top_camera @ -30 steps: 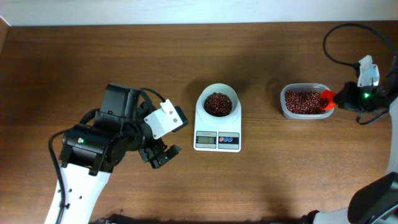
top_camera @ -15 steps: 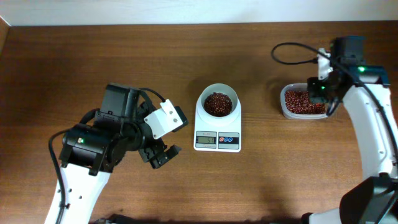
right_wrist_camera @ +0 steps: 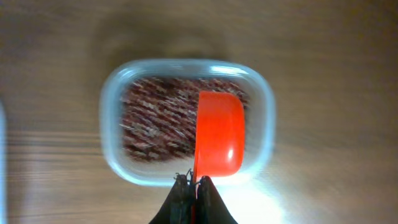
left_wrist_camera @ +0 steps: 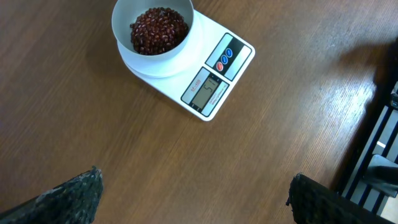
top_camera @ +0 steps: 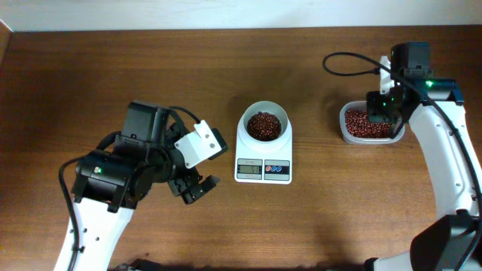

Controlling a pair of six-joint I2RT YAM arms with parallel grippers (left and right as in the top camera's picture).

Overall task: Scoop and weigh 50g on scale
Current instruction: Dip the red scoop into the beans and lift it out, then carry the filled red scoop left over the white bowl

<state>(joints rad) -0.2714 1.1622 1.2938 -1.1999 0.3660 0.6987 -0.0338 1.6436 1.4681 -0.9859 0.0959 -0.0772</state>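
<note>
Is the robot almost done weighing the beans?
Done: a heap of beans already sits in the bowl on the scale. In hand: the right tool is shut on the red scoop, which looks empty, over the tub of beans. The left tool hangs open, apart from the scale. Left: checking the display, too small to read, and maybe adding more.

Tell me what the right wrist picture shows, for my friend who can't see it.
A red-orange scoop, its handle pinched in the shut right jaws, is over a clear plastic tub of dark red-brown beans on a brown wooden table. The picture is blurry.
</note>
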